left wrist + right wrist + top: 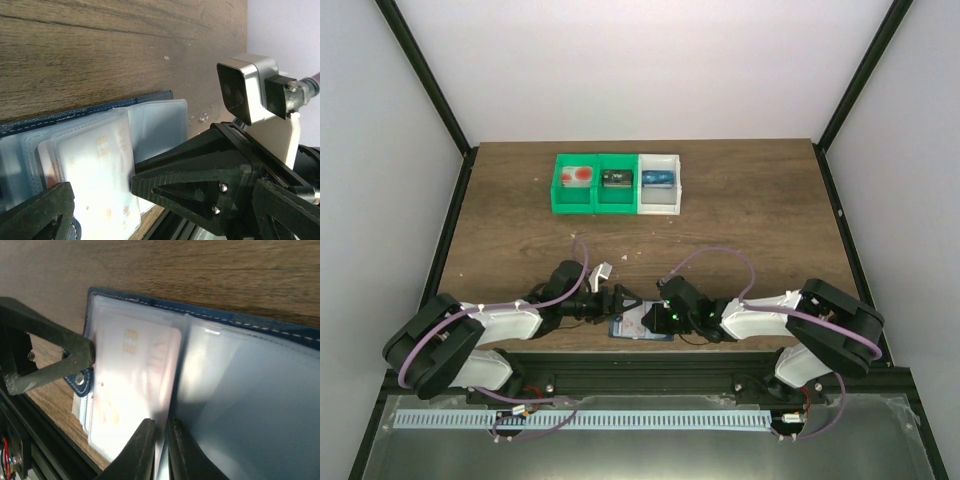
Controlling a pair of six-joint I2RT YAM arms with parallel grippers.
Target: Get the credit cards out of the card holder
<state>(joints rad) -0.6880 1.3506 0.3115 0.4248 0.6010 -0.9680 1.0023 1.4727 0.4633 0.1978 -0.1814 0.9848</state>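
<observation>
Desk [520, 225] has a green bin [595, 209] and a white bin [660, 209] side by side at the far side. Green bin's left compartment holds a red-circle card [578, 176] and its right compartment a black item [617, 179]. White bin holds a blue item [658, 179]. Card holder [250, 322] lies open at the near edge between the arms, well apart from the bins, clear sleeves facing up. One credit card [132, 385] sits in the top sleeve. Left gripper [612, 300] is spread wide, with one of its fingers [60, 365] held above the holder by the side tab [80, 381]. Right gripper [161, 426] is narrow, nipping the card's edge. The view is too tight to say whether it has the card or only sleeve plastic. Judgement: card is light, stiff and slick, while the sleeve is soft and likely to drag along. Best hold is the exposed edge, pulling flat along the sleeve.
</observation>
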